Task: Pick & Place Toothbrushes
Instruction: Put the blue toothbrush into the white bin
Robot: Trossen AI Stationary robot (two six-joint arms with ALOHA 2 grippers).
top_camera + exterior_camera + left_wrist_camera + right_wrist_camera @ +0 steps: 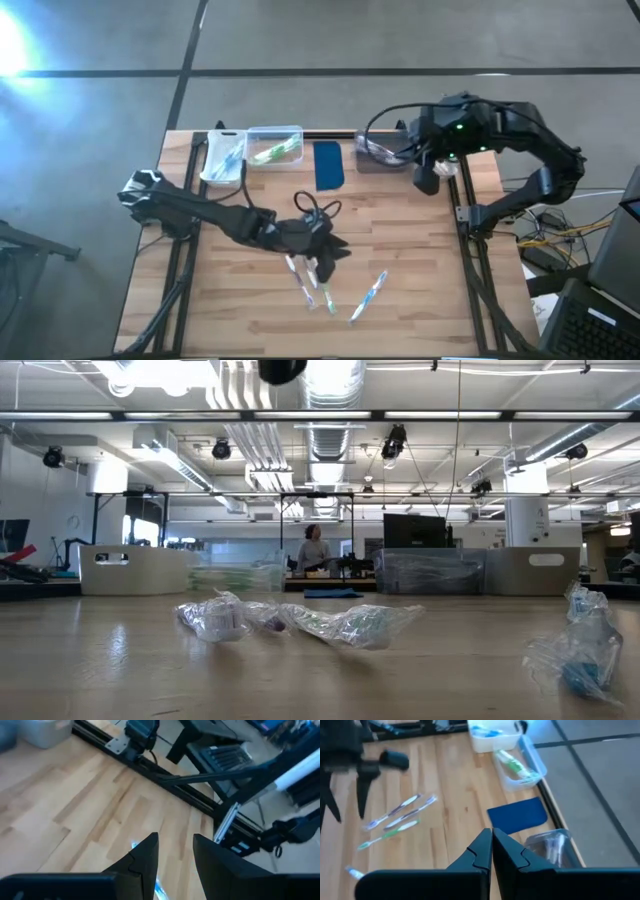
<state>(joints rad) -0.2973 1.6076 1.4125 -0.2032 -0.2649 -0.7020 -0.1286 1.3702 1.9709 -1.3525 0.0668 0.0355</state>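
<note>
Several toothbrushes in clear wrappers lie flat on the wooden table near its near edge: three (305, 280) under my left gripper, one (368, 297) to their right. The right wrist view shows them (402, 810) too, and the low view shows them as crinkled packets (345, 625). My left gripper (175, 847) hangs open above the three, touching nothing; a blue-tipped brush (133, 845) shows just beside its fingers. My right gripper (491, 840) is shut and empty, raised over the far right of the table by the clear bin (552, 845).
Along the far edge stand a white bin (222, 157), a clear bin (276, 146) with a green toothbrush in it, a dark blue pad (328, 165) and a clear bin (378, 152). Bare wood lies between the bins and the toothbrushes. A person sits far behind the table (312, 550).
</note>
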